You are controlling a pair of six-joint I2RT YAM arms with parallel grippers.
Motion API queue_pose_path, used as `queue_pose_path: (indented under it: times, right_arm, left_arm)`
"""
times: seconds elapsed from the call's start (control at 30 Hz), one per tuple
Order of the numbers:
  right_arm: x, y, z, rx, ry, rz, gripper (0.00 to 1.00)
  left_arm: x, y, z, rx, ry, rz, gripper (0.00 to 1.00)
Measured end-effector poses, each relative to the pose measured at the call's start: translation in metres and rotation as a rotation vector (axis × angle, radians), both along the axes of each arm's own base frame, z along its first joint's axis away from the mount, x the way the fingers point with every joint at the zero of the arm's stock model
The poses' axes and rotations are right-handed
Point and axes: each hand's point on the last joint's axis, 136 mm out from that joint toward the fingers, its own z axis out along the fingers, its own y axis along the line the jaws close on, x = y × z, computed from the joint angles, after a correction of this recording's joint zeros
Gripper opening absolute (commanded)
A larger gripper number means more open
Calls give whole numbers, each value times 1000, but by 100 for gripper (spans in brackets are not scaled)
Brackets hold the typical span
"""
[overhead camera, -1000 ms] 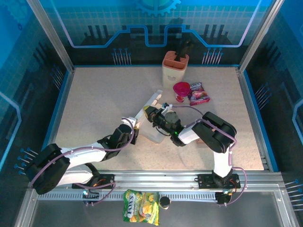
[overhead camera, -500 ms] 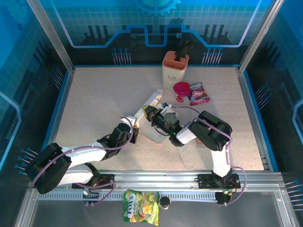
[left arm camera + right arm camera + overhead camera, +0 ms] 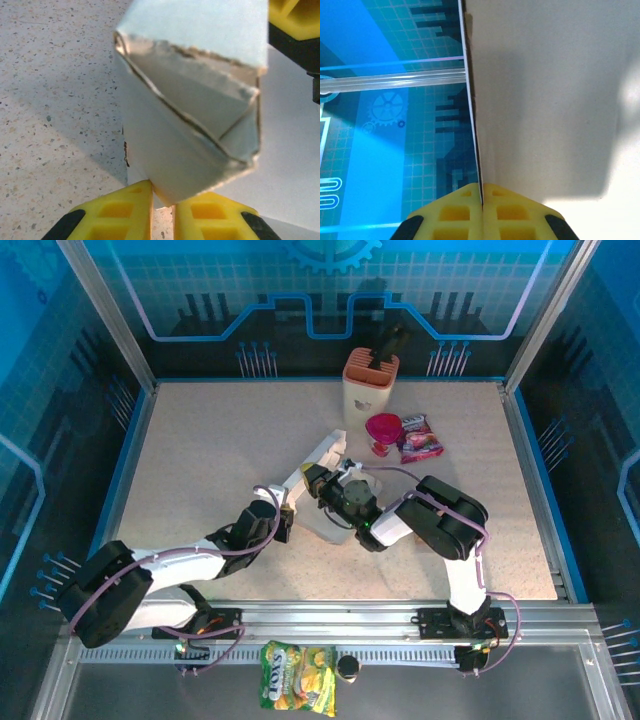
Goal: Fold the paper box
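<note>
The left gripper (image 3: 162, 212) is narrowing onto the folded corner of the paper box (image 3: 318, 528), mid-table between both arms. The right gripper (image 3: 482, 200) stays clamped flat on a panel edge, holding the flap in place. That crease looks to be setting.

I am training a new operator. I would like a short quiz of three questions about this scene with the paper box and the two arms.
1. True or false: the knife block stands upright near the far edge of the table.
2. The paper box is gripped by: A) the left gripper alone; B) the right gripper alone; C) both.
3. What lies beyond the table's near edge, in front of the arm bases?
Key: 1 true; 2 B; 3 a yellow snack bag.
</note>
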Motion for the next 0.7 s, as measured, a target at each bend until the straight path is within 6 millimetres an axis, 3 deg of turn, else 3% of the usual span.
queue_pose_path:
  times: [0.3, 0.7]
  right_arm:
    - [3, -4, 1, -7, -5, -52, 0]
    - [2, -5, 3, -8, -6, -92, 0]
  left_arm:
    - [6, -4, 1, 18, 4, 79, 10]
    - [17, -2, 0, 35, 13, 226, 11]
